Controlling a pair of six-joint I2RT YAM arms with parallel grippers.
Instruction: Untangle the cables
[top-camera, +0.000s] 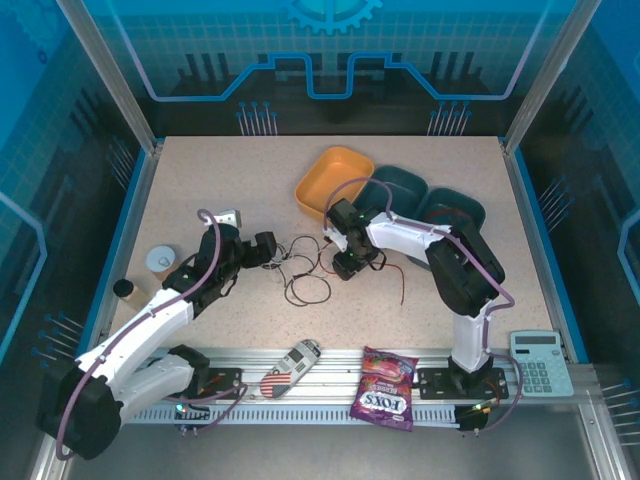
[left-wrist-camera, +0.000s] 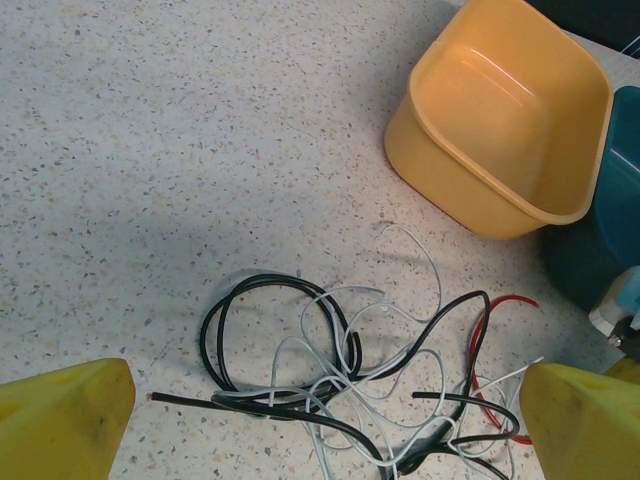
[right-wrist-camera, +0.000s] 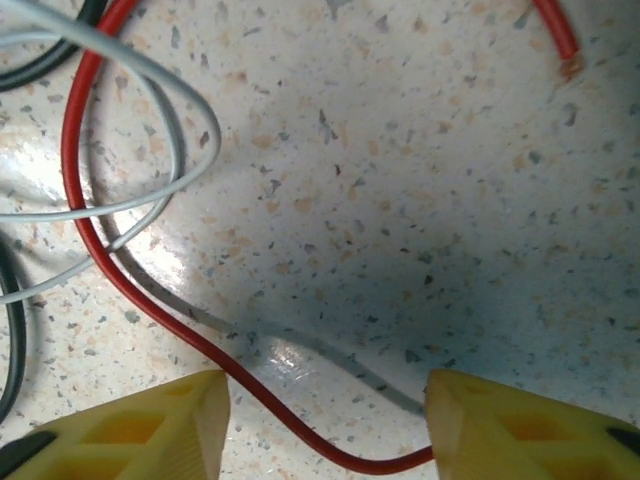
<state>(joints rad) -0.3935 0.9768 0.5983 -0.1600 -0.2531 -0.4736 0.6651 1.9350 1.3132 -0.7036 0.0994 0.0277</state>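
On the bench (top-camera: 220, 190), about midway between the two arms, the cables (top-camera: 300, 272) lie in one loose tangle. From the left wrist, the black cable (left-wrist-camera: 262, 280) makes a round double loop at the left of the heap, with one end trailing off to the left. The white cable (left-wrist-camera: 345, 290) weaves through and over it in thin curls, and one of its loops reaches toward the orange bin (left-wrist-camera: 470, 190). The red cable (right-wrist-camera: 68, 160) lies on the right side of the heap, partly under a black strand.

The left gripper (left-wrist-camera: 322, 415) is spread wide and holds nothing. Its yellow fingers (left-wrist-camera: 65, 415) sit at the two lower corners of the wrist view, with the tangle just ahead of and between them.

The right gripper (right-wrist-camera: 325, 430) is low over the bench at the right edge of the heap, its jaws about half apart. The red cable curves down between them and meets the right finger near its tip. The jaws stand on either side of it with bare bench between them, so it is not pinched.

Behind the right arm, two teal bins (top-camera: 398, 185) stand beside the orange one. A calculator (top-camera: 540, 362) and a sweets bag (top-camera: 385, 388) rest at the near edge.
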